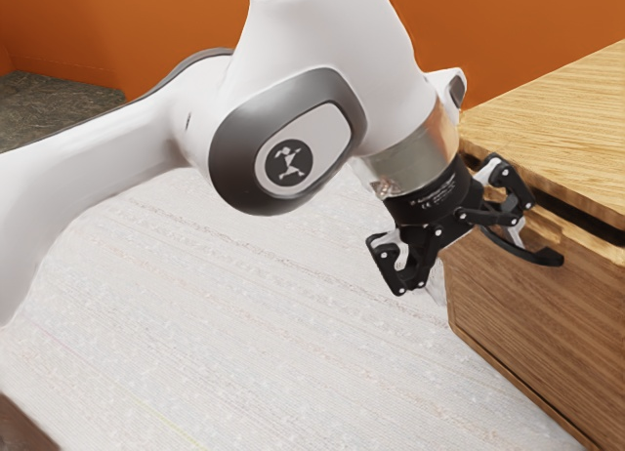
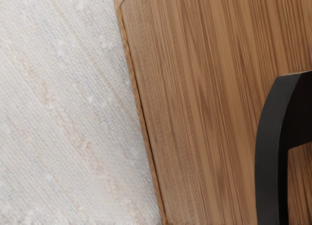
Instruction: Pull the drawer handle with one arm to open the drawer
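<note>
- Nearest the exterior camera is my white arm link [image 1: 283,129], which reaches from ten o'clock toward the cabinet at three o'clock.
- At its end my gripper [image 1: 461,241] stands spread wide, one finger toward seven o'clock and the other toward one o'clock, clamping nothing.
- The drawer handle [image 1: 537,254], a black curved bar, sits just beside the upper finger, about four o'clock from the gripper, mounted on the wooden drawer front [image 1: 547,319].
- From my wrist camera the handle [image 2: 273,152] shows dark against the grained front [image 2: 195,113], with the pale table [image 2: 58,113] beyond the drawer's edge.
- A dark slit runs under the cabinet top [image 1: 557,109]; I judge the drawer barely open, if at all.
- As I read it, the step in hand is pulling the drawer open, with the upper finger already hooked behind the handle.
- Next I need to keep the gripper spread, with one finger hooked behind the bar, and pull straight out toward eight o'clock without twisting.
</note>
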Motion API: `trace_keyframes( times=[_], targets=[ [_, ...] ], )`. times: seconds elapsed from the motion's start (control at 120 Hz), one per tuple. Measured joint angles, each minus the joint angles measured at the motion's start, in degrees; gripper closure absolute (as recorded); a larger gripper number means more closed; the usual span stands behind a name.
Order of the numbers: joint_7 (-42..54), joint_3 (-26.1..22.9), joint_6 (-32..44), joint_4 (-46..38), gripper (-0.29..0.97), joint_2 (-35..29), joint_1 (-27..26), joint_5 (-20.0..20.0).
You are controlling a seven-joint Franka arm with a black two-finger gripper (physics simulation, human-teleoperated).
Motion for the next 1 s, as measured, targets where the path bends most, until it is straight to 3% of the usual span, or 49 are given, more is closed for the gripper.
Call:
trace_keyframes(
  times=[1.0],
  targets=[
    [-4.39,-4.2,-1.29,-28.32,0.0,-29.7,0.1,8.94]
  ],
)
